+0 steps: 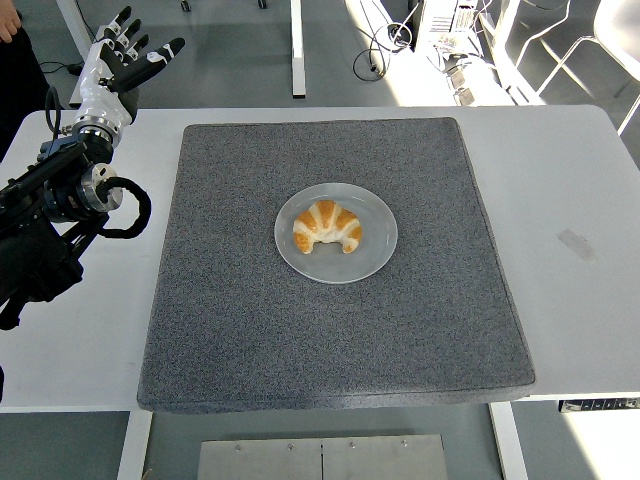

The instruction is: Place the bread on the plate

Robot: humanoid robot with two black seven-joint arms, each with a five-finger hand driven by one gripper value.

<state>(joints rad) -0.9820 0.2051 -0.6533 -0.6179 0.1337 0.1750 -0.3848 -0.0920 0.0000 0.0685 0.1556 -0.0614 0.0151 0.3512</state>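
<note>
Black left arm (50,215) comes in from the left edge, forearm angled up and away. Its white-and-black five-fingered left hand (112,62) is raised, fingers (160,52) spread, apparently empty. Right arm out of view.

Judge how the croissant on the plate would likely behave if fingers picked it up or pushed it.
The croissant looks puffy and flaky, so probably light and easily crushed. Its curved shape lies flat, so it seems unlikely to roll. Pushed, it might slide on the smooth plate.

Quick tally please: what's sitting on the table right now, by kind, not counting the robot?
Croissant: 1
Plate: 1
Grey mat: 1
Total: 3
</note>
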